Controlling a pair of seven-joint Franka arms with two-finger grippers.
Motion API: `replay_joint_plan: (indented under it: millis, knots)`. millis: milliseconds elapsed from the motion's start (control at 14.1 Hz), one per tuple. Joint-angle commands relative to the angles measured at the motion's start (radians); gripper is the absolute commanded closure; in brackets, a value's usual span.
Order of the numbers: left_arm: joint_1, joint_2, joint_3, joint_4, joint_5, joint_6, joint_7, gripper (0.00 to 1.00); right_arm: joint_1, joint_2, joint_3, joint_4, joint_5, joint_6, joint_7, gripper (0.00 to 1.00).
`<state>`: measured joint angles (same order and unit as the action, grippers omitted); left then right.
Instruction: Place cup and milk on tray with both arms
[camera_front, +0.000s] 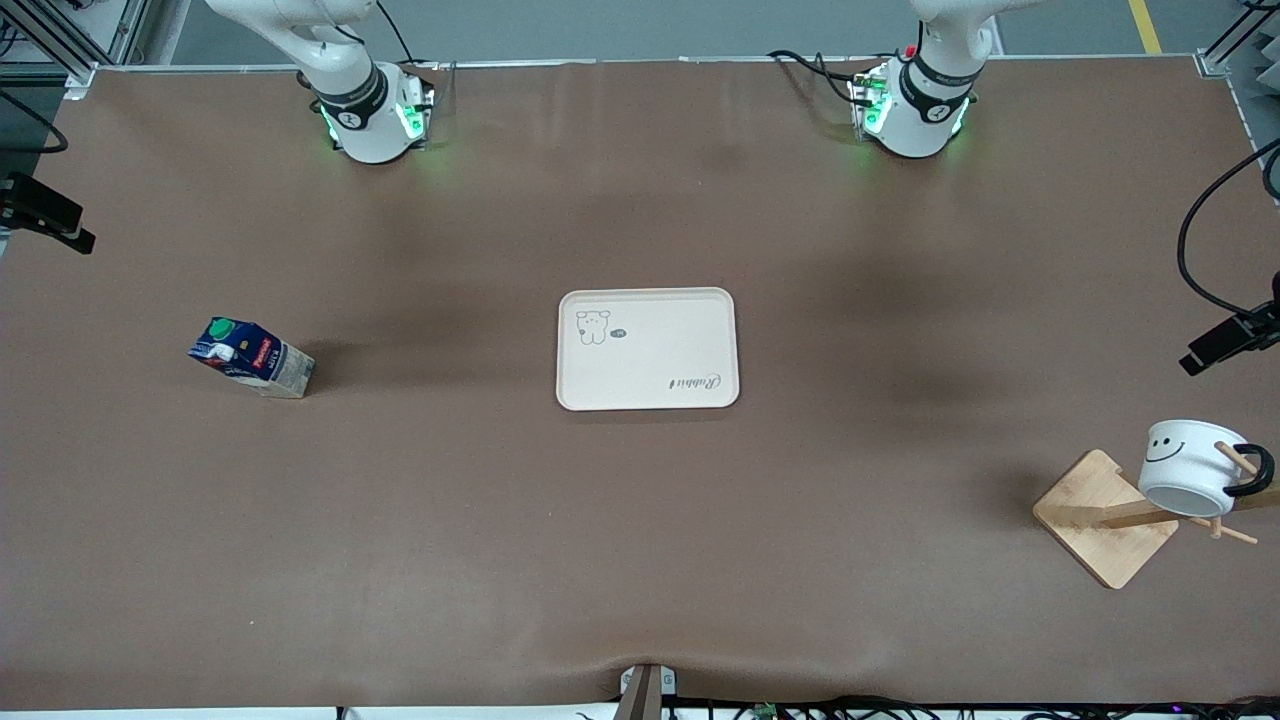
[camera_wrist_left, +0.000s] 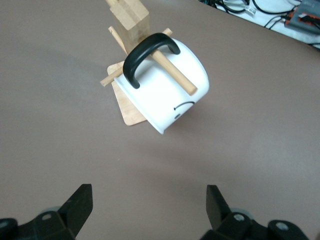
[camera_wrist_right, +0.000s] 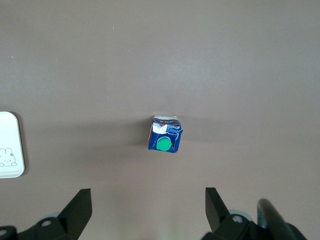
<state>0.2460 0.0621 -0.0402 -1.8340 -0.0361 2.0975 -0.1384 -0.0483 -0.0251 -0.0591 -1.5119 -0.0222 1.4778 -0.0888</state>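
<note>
The cream tray (camera_front: 648, 385) lies at the table's middle; its edge also shows in the right wrist view (camera_wrist_right: 12, 170). The milk (camera_front: 250, 356) stands toward the right arm's end of the table and shows from above in the right wrist view (camera_wrist_right: 165, 133). The cup (camera_front: 1190, 466) hangs by its black handle on a wooden rack peg toward the left arm's end of the table; it also shows in the left wrist view (camera_wrist_left: 170, 87). My left gripper (camera_wrist_left: 149, 202) is open, high above the table by the cup. My right gripper (camera_wrist_right: 148, 202) is open, high over the milk. Both grippers just show in the front view.
The wooden rack (camera_front: 1105, 515) with its square base and pegs carries the cup near the table's edge; it also shows in the left wrist view (camera_wrist_left: 131, 20). Both arm bases (camera_front: 370, 120) stand along the table's edge farthest from the front camera. The grippers' black fingers hang above the table's ends.
</note>
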Motion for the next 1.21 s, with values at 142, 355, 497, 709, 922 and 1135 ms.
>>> replay_joint_plan:
  millis: [142, 355, 497, 709, 922, 1135]
  knots:
    - [0.004, 0.001, -0.004, -0.122, -0.051, 0.209, 0.017, 0.00, -0.016, -0.004, 0.012, -0.002, -0.005, 0.006, 0.003, 0.00]
    - [0.004, 0.059, -0.006, -0.125, -0.051, 0.307, 0.097, 0.00, -0.016, -0.004, 0.012, -0.002, -0.005, 0.004, 0.003, 0.00]
    - [0.004, 0.088, -0.006, -0.126, -0.053, 0.355, 0.126, 0.00, -0.016, -0.004, 0.012, -0.002, -0.005, 0.004, 0.003, 0.00]
    - [-0.005, 0.125, -0.009, -0.114, -0.051, 0.397, 0.129, 0.03, -0.016, -0.004, 0.012, -0.002, -0.005, 0.004, 0.003, 0.00]
    - [-0.011, 0.143, -0.015, -0.104, -0.042, 0.441, 0.183, 0.16, -0.016, -0.004, 0.012, -0.002, -0.005, 0.004, 0.003, 0.00]
    - [-0.014, 0.162, -0.015, -0.079, -0.041, 0.458, 0.244, 0.18, -0.016, -0.004, 0.012, -0.002, -0.005, 0.006, 0.003, 0.00]
